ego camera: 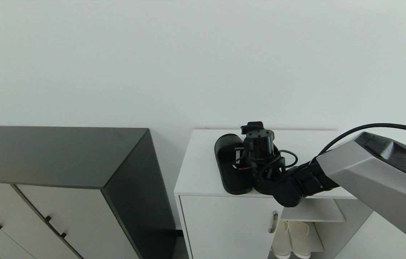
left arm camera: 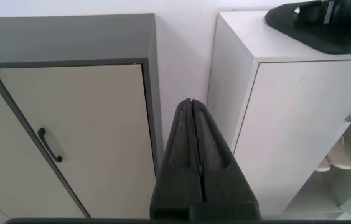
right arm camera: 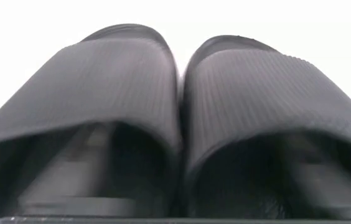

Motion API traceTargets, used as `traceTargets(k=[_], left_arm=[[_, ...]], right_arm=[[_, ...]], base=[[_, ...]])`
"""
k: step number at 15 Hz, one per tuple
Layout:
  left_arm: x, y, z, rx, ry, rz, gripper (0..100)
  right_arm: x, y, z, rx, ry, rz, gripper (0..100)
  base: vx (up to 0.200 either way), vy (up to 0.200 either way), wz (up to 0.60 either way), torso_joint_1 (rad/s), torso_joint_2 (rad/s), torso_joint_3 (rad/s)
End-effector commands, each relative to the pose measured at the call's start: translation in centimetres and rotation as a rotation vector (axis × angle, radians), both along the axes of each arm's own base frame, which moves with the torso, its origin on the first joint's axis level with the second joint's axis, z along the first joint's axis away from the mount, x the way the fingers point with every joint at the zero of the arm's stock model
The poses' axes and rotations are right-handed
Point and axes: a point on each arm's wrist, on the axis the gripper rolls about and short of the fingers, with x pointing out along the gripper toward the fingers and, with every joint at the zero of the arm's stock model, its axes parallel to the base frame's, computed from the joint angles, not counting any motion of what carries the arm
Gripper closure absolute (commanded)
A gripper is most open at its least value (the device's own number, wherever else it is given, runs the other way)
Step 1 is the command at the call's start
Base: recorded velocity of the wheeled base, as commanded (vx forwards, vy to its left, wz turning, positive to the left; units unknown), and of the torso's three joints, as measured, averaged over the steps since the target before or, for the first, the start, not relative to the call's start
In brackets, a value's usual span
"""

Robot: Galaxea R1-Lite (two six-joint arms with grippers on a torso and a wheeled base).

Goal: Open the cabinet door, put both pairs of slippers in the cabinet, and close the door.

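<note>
Head view has the white cabinet (ego camera: 203,169) in the lower middle of the frame, against a plain white wall (ego camera: 203,54). The black slippers (ego camera: 233,165) lie side by side on its top, near the front edge. One is in plain sight; the other, to its right in the frame, is mostly covered by the right arm. The right end effector (ego camera: 255,154) sits low over this pair, coming in from the lower right. It is apart. The right wrist view looks closely at the two ribbed straps (right arm camera: 175,124), which touch along their inner sides.

The cabinet's left door (ego camera: 224,226) is closed, with a metal handle (ego camera: 274,222) at its right edge. To the right of it the cabinet stands open. The white slippers (ego camera: 291,239) rest together on the lower board inside, under a shelf (ego camera: 312,212).

A dark grey cabinet (ego camera: 62,154) with pale doors fills the lower left, with a narrow gap between it and the white one.

In the left wrist view the left end effector (left arm camera: 191,109) is pressed together with nothing in it. It hangs in front of that gap, well apart from both pairs.
</note>
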Motion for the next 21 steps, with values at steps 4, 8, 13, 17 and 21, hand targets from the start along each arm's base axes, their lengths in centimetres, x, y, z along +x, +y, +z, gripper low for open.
traceTargets(k=[4,8,13,17,21], left_arm=[[0.0,0.0,0.0,0.0,0.0,0.0,100],[0.0,0.0,0.0,0.0,0.0,0.0,100],[0.0,0.0,0.0,0.0,0.0,0.0,100],[0.0,0.0,0.0,0.0,0.0,0.0,100],[0.0,0.0,0.0,0.0,0.0,0.0,100]], right_arm=[[0.0,0.0,0.2,-0.009,-0.007,0.0,100],[-2.1,-0.8,3.0,-0.008,-0.032,0.016,100],[-8.1,-2.8,5.0,-0.024,-0.005,0.083,100],[-13.0,-5.1,5.0,-0.039,0.038,0.2,100],[-14.6,-5.5,5.3,-0.04,0.04,0.229,100]], base=[[0.0,0.0,0.0,0.0,0.0,0.0],[0.0,0.0,0.0,0.0,0.0,0.0],[0.0,0.0,0.0,0.0,0.0,0.0],[0.0,0.0,0.0,0.0,0.0,0.0],[0.0,0.0,0.0,0.0,0.0,0.0]])
